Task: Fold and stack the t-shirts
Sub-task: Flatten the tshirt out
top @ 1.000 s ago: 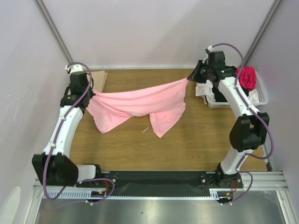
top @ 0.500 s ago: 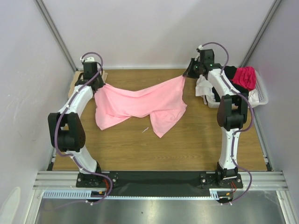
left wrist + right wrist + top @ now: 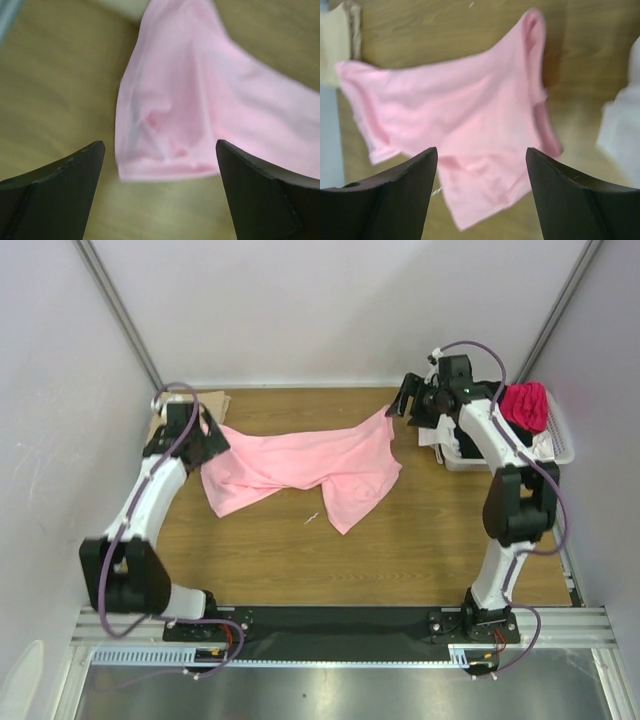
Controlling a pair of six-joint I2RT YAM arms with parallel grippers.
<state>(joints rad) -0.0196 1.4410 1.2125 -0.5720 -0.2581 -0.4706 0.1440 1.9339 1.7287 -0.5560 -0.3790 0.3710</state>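
Spread crumpled across the far middle of the surface (image 3: 400, 550): light pink t-shirt (image 3: 300, 465), flat on the wood, wrinkled, one sleeve or corner pointing toward the near side. Not gripped by either arm.

Left end effector (image 3: 207, 438) just at the shirt's left edge, fingers spread wide. In left wrist view, left end effector (image 3: 160, 144) open with nothing between the fingers, pink hem (image 3: 170, 172) lying below the gap on the wood.

Right end effector (image 3: 402, 405) beside the shirt's far right corner, spread apart, empty. In right wrist view, right end effector (image 3: 481, 150) open above the pink t-shirt (image 3: 460, 115), clear of the cloth.

Tan t-shirt (image 3: 214, 403) at the far left corner, partly hidden behind the left arm. White basket (image 3: 562, 453) at far right, magenta t-shirt (image 3: 527, 405) bunched inside, white t-shirt (image 3: 436, 430) hanging over its left side. Small pale scrap (image 3: 311, 518) on the wood just near of the pink shirt.
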